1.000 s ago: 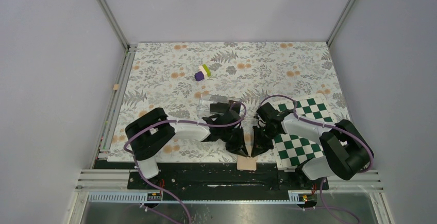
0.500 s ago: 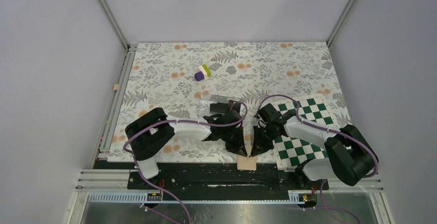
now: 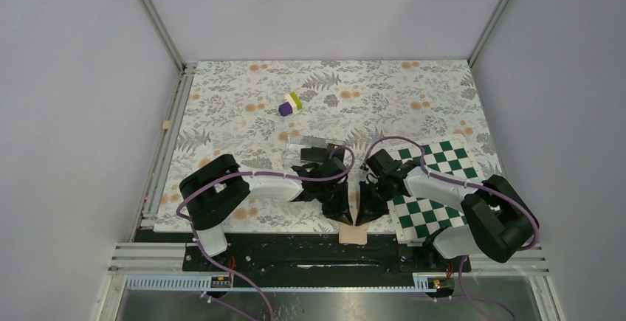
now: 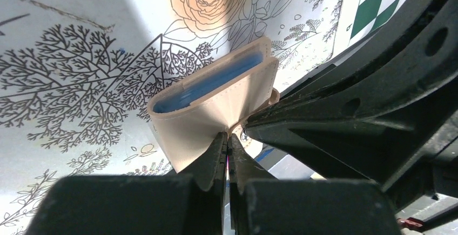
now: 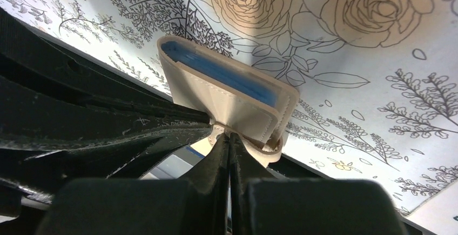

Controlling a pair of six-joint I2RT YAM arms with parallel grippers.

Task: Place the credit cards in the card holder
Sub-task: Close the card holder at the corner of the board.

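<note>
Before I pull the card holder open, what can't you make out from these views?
- Card holder slots: both wrist views show only a blue strip; its tan walls hide whether cards are inside.
- Credit cards: top view shows only a dark shape in the clear case, too small and partly under the left arm.
- Card holder in the top view: far part covered by the left gripper and right gripper.

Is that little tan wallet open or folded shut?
Partly open: the card holder gapes, with blue lining showing between its tan flaps.
</note>
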